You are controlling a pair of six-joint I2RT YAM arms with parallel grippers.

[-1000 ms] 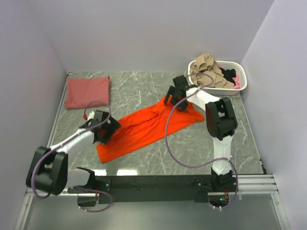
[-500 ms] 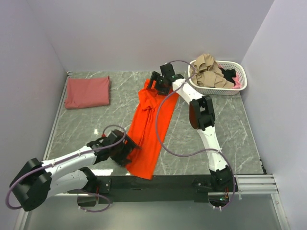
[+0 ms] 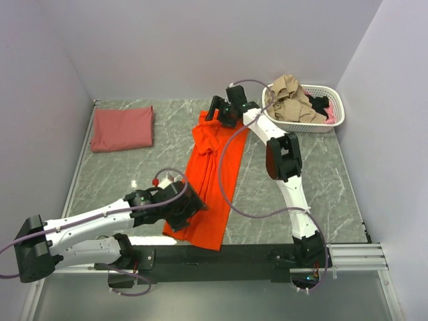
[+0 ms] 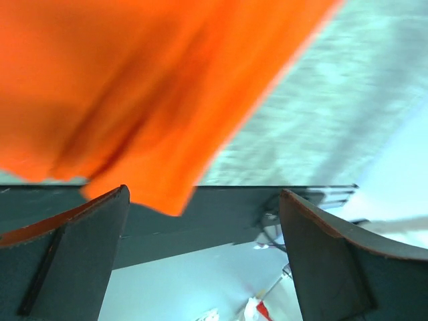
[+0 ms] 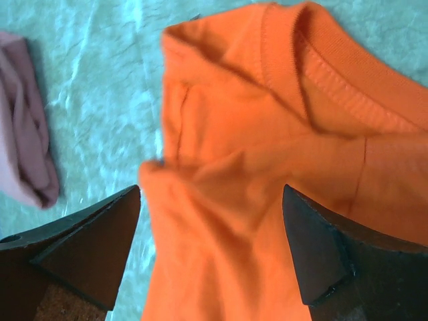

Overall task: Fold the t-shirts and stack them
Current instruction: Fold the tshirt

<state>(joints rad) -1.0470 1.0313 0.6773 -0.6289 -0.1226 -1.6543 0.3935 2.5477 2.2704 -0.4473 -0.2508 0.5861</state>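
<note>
Now the orange-red t-shirt (image 3: 212,175) lies stretched out, my left tool (image 4: 204,194) and right tool (image 5: 211,191) both wide and empty — next I'd grip one long edge and fold.

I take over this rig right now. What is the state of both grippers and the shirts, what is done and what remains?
Left gripper: open, empty, at the near end of the orange shirt.
Right gripper: open, empty, above its collar.
Orange shirt: a long strip on the table, not yet a rectangle.
Done: dusty red shirt lies folded, far left.
To do: finish folding the orange shirt, stack it on the red one; basket holds more clothes.
</note>
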